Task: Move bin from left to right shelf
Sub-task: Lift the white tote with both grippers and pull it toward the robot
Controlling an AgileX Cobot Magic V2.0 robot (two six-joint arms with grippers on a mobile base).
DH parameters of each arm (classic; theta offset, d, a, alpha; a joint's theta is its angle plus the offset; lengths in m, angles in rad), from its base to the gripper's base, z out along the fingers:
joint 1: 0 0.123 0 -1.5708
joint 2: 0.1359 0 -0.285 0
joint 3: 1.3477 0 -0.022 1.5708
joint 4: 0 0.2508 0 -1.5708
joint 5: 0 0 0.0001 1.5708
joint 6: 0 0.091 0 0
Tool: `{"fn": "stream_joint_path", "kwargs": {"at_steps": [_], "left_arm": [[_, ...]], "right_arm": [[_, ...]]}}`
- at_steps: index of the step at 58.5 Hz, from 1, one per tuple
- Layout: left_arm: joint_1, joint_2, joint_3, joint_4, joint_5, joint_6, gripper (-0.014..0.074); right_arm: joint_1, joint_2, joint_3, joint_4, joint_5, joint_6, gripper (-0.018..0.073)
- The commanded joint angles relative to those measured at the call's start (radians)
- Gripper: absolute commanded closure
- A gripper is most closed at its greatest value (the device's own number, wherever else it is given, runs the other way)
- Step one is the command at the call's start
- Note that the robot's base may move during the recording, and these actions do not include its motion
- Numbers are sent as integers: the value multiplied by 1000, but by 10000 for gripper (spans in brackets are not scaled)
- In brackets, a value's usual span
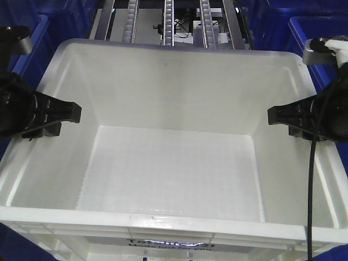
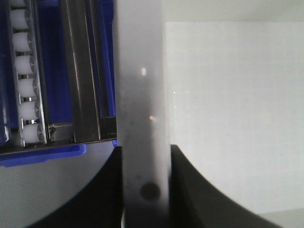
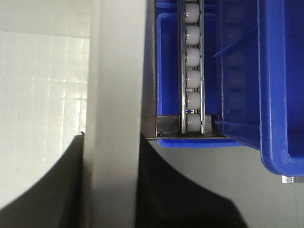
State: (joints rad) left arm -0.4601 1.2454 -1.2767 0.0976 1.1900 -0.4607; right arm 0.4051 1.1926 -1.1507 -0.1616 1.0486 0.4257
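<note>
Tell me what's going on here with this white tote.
A two-armed robot is holding the white bin by its two side walls. The left hand straddles the left rim and the right hand straddles the right rim. Both wrist views show the rim pinched between the fingers. The bin is empty and is just in front of the roller tracks, with blue bins on either side. Whether it is lifted off a surface cannot be told.
</note>
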Motion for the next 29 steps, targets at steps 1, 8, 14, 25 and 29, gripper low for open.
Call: {"fn": "stream_joint_path", "kwargs": {"at_steps": [1,8,14,25,29], "left_arm": [[-11,-33,-38,-26,-79,10,603],[-11,-33,-38,-26,-79,10,603],[-11,-33,-38,-26,-79,10,603],[-11,-33,-38,-26,-80,10,603],[-11,-33,-38,-26,-80,10,603]], "right_arm": [[3,-35,-37,-42,-106,-22,557],[3,-35,-37,-42,-106,-22,557],[3,-35,-37,-42,-106,-22,557],[3,-35,-37,-42,-105,-22,557],[3,-35,-37,-42,-102,-22,557]]}}
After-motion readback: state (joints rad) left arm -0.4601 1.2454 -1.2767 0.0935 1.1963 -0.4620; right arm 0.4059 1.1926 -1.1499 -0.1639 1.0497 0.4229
